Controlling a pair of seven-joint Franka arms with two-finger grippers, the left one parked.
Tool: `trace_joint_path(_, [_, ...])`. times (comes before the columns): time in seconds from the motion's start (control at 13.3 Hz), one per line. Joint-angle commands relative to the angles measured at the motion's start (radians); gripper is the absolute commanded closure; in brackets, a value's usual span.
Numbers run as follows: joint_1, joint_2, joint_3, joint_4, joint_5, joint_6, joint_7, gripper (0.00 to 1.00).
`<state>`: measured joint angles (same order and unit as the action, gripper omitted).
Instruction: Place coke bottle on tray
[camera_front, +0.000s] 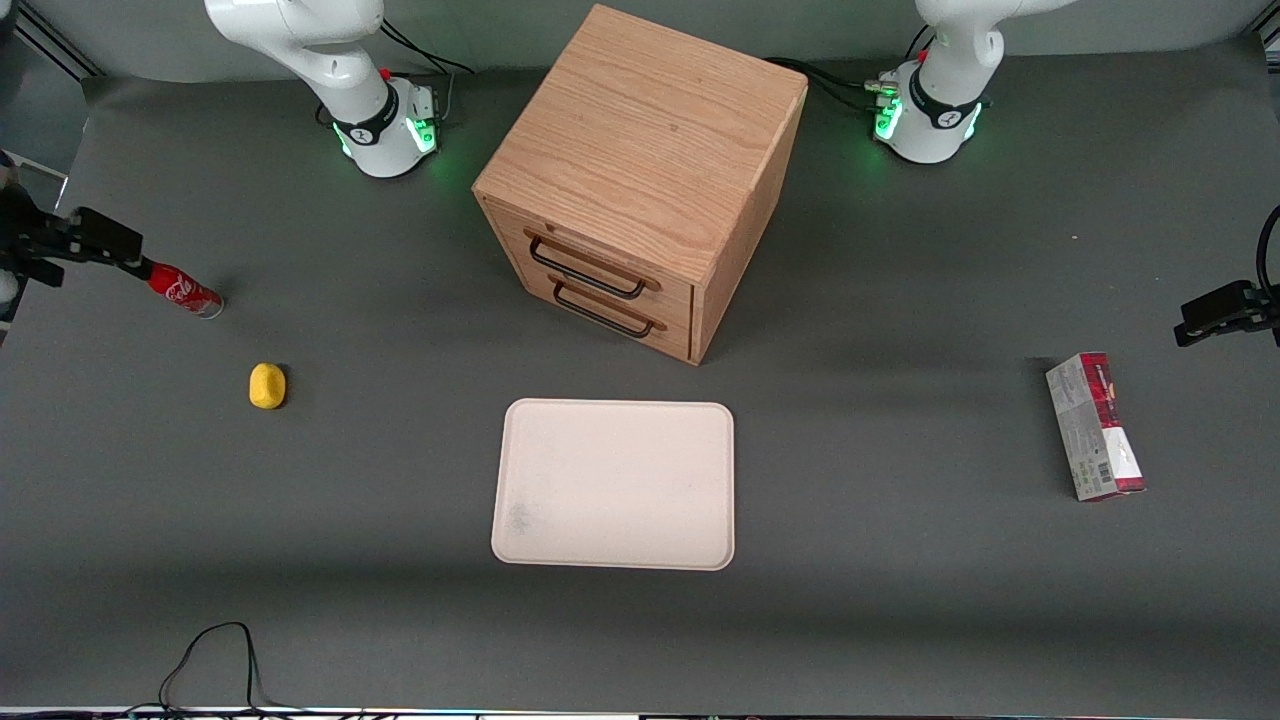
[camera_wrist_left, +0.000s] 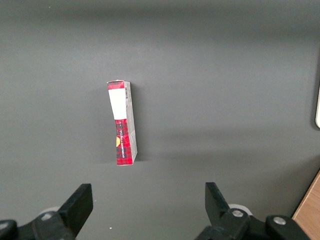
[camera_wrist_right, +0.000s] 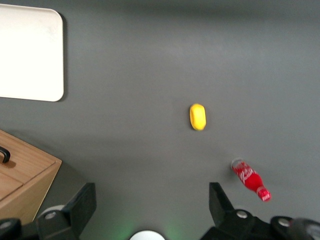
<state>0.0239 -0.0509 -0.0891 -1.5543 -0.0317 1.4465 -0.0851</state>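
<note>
The coke bottle (camera_front: 186, 291) (camera_wrist_right: 249, 179) is small and red with white script. It stands upright on the dark mat, toward the working arm's end of the table. My right gripper (camera_front: 72, 250) (camera_wrist_right: 150, 205) hangs above the mat beside the bottle, open, with nothing between its fingers. In the right wrist view the bottle sits just outside one finger (camera_wrist_right: 222, 205), not between the two. The pale cream tray (camera_front: 615, 485) (camera_wrist_right: 30, 50) lies flat and bare in front of the cabinet's drawers, nearer the front camera.
An oak drawer cabinet (camera_front: 640, 170) (camera_wrist_right: 20, 175) stands mid-table. A small yellow object (camera_front: 267, 386) (camera_wrist_right: 198, 116) lies between bottle and tray, nearer the front camera than the bottle. A red-and-grey carton (camera_front: 1095, 427) (camera_wrist_left: 122, 122) lies toward the parked arm's end. A black cable (camera_front: 215, 650) loops at the front edge.
</note>
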Motion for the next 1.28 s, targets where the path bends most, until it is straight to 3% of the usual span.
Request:
trace_joint_path(0.0, [0.008,-0.159,-0.056,-0.162,-0.055,0.008,-0.013,0.00])
trace_joint_path(0.3, [0.008,-0.314,-0.187,-0.305,-0.125,0.023,-0.129,0.00])
trace_joint_path(0.68, [0.010,-0.354,-0.437,-0.389,-0.181,0.142,-0.416,0.00])
trace_joint_path(0.98, [0.008,-0.464,-0.474,-0.524,-0.257,0.218,-0.441,0.00])
trace_joint_path(1.2, [0.011,-0.463,-0.471,-0.561,-0.257,0.230,-0.423,0.00])
